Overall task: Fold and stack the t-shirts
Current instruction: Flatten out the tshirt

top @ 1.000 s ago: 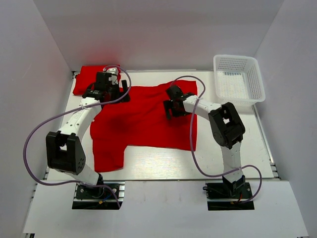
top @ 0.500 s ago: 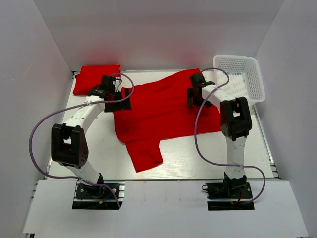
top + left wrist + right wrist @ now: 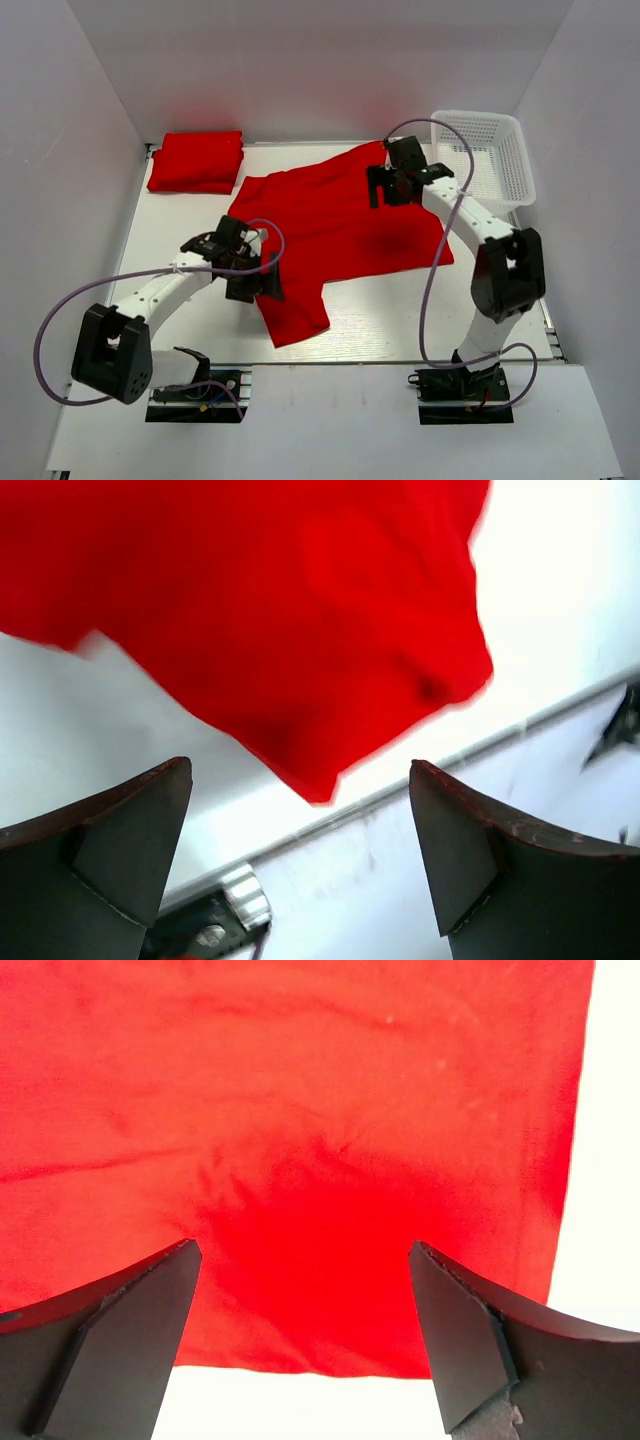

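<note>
Overhead, a spread t-shirt [image 3: 340,225] lies rumpled across the middle of the table [image 3: 380,325], with one sleeve reaching toward the near edge. A second, folded t-shirt [image 3: 196,160] sits in the far left corner, close beside it. A white basket [image 3: 485,155] stands at the far right. The left gripper [image 3: 252,278] is at the near-left edge of the spread shirt, beside that sleeve. The right gripper [image 3: 384,186] is over the shirt's far right part, near the basket.

From the left wrist, the two dark fingers [image 3: 110,850] stand wide apart with nothing between them, and red cloth and white table lie beyond.

From the right wrist, the fingers [image 3: 110,1330] are likewise wide and empty. Red cloth fills most of the view, with a strip of table at the right.
</note>
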You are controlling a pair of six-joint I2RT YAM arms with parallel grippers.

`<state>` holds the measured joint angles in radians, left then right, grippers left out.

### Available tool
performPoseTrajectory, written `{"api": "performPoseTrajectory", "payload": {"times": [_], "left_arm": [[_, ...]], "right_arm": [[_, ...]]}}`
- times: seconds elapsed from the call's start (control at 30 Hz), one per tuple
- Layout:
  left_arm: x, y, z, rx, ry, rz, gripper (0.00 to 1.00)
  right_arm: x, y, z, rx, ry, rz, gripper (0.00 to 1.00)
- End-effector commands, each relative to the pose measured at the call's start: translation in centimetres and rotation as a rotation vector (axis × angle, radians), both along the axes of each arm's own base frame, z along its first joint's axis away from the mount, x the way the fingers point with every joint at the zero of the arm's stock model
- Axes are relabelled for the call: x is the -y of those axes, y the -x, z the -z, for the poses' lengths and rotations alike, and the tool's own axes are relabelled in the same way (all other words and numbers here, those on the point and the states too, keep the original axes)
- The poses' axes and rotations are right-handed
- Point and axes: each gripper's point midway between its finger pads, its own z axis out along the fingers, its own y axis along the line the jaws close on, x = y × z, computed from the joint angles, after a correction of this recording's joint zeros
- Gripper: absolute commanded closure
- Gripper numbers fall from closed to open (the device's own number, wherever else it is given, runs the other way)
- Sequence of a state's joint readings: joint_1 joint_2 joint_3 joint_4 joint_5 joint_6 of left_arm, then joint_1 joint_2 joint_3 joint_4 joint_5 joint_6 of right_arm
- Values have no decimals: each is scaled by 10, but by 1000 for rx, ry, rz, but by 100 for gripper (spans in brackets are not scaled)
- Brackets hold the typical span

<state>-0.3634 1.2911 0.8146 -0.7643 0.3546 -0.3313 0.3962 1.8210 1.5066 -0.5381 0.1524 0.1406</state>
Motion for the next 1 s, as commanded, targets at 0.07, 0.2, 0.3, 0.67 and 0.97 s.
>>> {"api": "performPoseTrajectory", "payload": {"times": [0.07,0.2,0.3,0.67,0.97], "left_arm": [[25,41,-1,-67,51,56,0],[29,60,12,-109,-10,82,0],[32,73,23,-133,-80,117,2],[26,95,57,-173,-276,146,23],[29,79,72,-119,-332,131,48]], "right_arm": [[10,13,-31,89,2,35,10],[28,31,-42,121,-4,132,10],[44,39,-50,153,9,216,10],[60,55,-53,176,-5,299,10],[74,71,-41,149,34,326,10]]}}
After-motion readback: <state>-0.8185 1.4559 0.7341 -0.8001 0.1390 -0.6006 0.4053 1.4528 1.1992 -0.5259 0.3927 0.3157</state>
